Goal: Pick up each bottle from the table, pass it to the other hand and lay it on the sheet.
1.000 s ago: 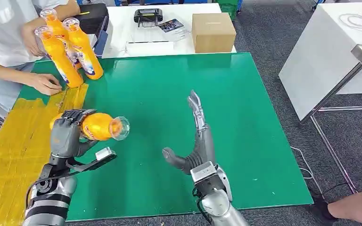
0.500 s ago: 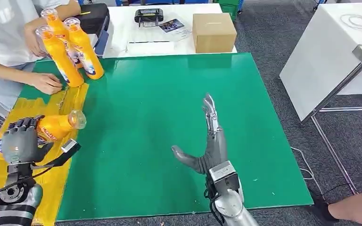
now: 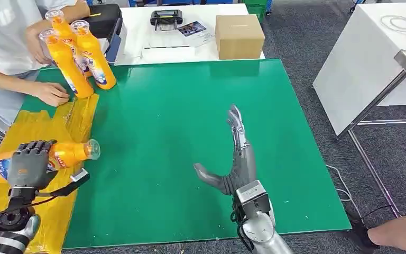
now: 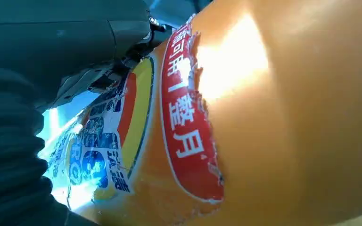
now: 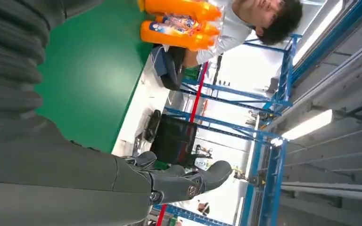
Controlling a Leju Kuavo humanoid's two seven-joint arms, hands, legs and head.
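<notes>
The left hand point(image 3: 29, 168) is clamped over a bottle point(image 3: 63, 155), which lies on its side under the palm above the yellow sheet point(image 3: 53, 217), long axis running across, cap toward the green worktop point(image 3: 180, 100) (contact with the sheet is unclear). The right hand point(image 3: 235, 159) hangs well apart, fingers spread, holding nothing.

Grey carpet point(image 3: 306, 47) covers the floor. A white table point(image 3: 365, 58) stands at one side; another white desk point(image 3: 137, 24) carries a cardboard box point(image 3: 239, 36). Blue steel racking point(image 5: 268, 141) rises under a bright ceiling light point(image 5: 306, 126).
</notes>
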